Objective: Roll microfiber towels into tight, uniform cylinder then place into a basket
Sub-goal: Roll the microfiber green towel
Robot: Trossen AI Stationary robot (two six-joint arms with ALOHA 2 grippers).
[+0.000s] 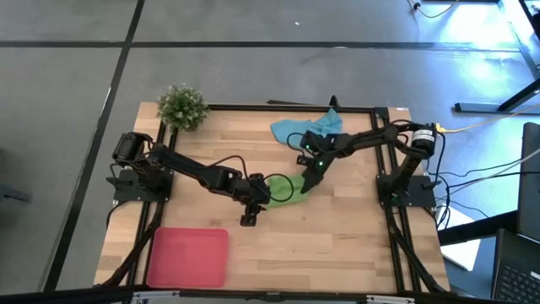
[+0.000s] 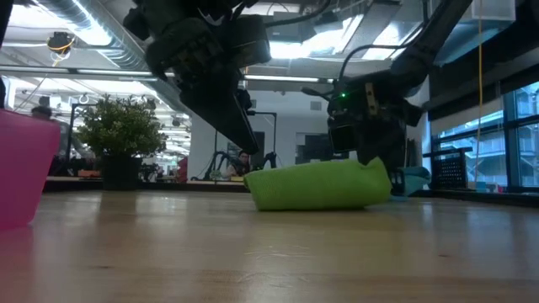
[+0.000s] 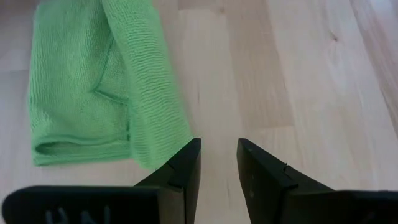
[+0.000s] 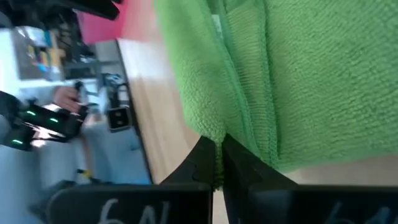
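Pinkish-red plastic is showing at the bench's near-left corner, where the basket (image 1: 187, 257) is lying flat, well apart from both cloths. The high view is showing the left tool (image 1: 251, 205) just beside the left end of the green towel (image 1: 287, 187), which is lying folded and partly rolled near the middle of the bench (image 1: 337, 236). Only the left wrist view is revealing that tool's state: its fingers (image 3: 186, 163) are standing slightly apart over bare wood, gripping nothing, with the cloth's edge just beside one of them. The right tool (image 1: 307, 180) is sitting at the green towel's right end, and the right wrist view alone is showing its fingers (image 4: 200, 160) pinched together on a fold of the lime fabric. The blue towel (image 1: 305, 128) is lying crumpled near the far edge, right of centre, under the right arm; the low view is catching only a sliver of it behind the green roll. A small bushy plant (image 1: 182, 106) is standing at the far-left corner. The wood is pale and planked, framed in black rails. Beyond it, the low view is showing ceiling lights, ducting and tall windows.
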